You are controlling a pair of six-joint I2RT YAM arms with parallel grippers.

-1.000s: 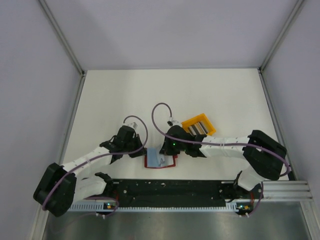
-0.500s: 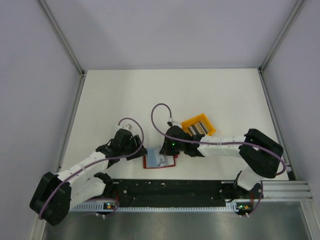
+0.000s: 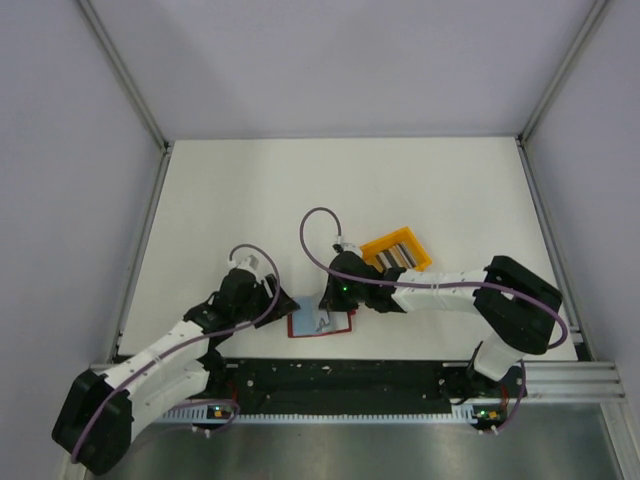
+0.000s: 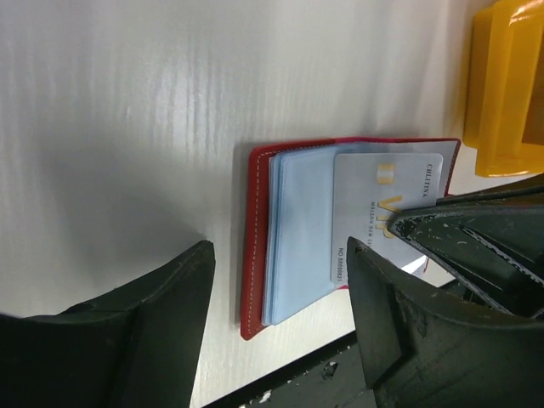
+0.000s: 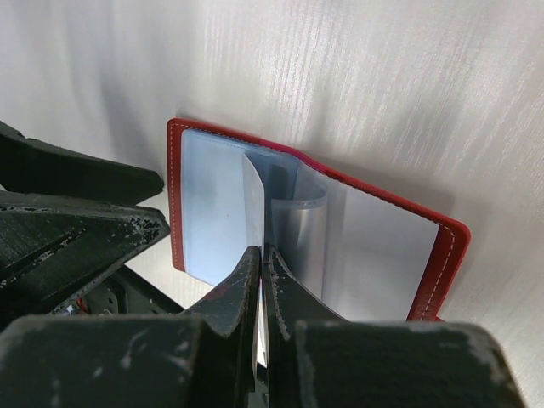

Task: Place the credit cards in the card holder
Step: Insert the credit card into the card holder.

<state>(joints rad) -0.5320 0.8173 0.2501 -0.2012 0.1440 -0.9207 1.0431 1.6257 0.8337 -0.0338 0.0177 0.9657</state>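
The dark red card holder (image 4: 255, 229) lies open on the table near the front edge, its pale blue sleeves (image 4: 297, 229) fanned out. My right gripper (image 5: 263, 251) is shut on a white credit card (image 4: 382, 200), which stands on edge over the holder. My left gripper (image 4: 280, 255) is open and closing on the holder (image 3: 320, 325), with the holder's left edge between its fingers (image 4: 136, 331). More credit cards (image 3: 393, 255) stand on edge in the yellow bin (image 3: 412, 242). From above, the right gripper (image 3: 330, 300) sits over the holder and the left gripper (image 3: 275, 300) at its left edge.
The yellow bin (image 4: 506, 85) stands just behind and right of the holder. A black rail (image 3: 340, 378) runs along the table's near edge, close below the holder. Grey walls enclose the white table (image 3: 250, 190) on three sides.
My left gripper has opened at the holder's left edge. The right gripper stays shut on the card over the holder.
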